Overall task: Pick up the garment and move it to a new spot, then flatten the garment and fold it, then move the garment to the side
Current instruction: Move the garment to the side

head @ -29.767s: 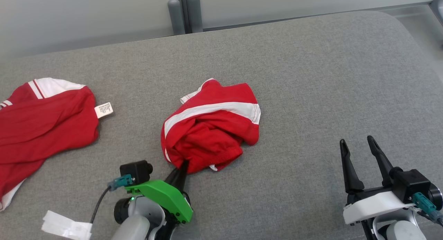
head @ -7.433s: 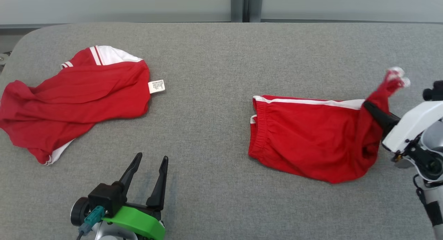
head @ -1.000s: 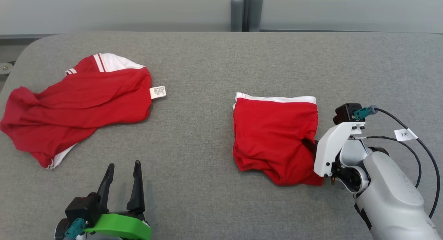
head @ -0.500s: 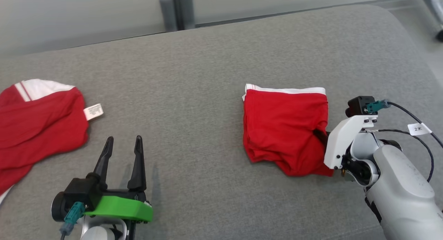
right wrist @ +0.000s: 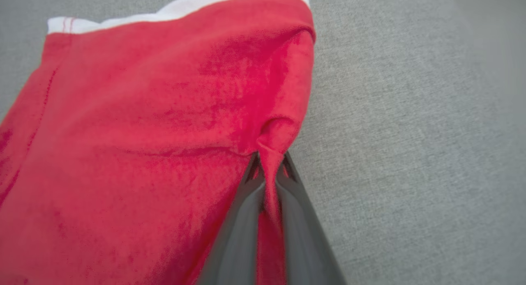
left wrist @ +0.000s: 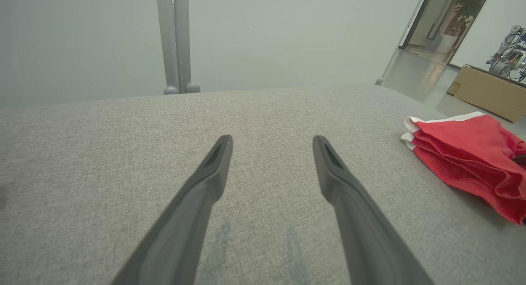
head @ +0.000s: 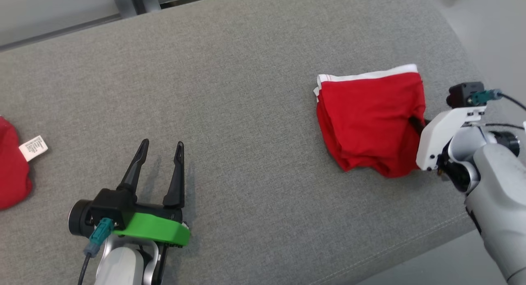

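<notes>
grey woven surface fills the head view, its rounded edge running out at the lower right. on it, right of centre, the folded red garment lies flat, white band along its top edge, layers stacked and a bit ragged at the bottom. at the far left edge there's another red cloth, well apart. lower left, the left gripper hovers with its fingers spread wide and nothing between them. and the right gripper, fingers pressed nearly together, has a small pinch of the garment's right edge, a twist of red cloth caught between the tips. now the worry: that looks like the top layer alone. drag it sideways and the rough weave may hold the lower layers back, so the fold peels open. the surface's edge is near too; go too far and the garment hangs over.
</notes>
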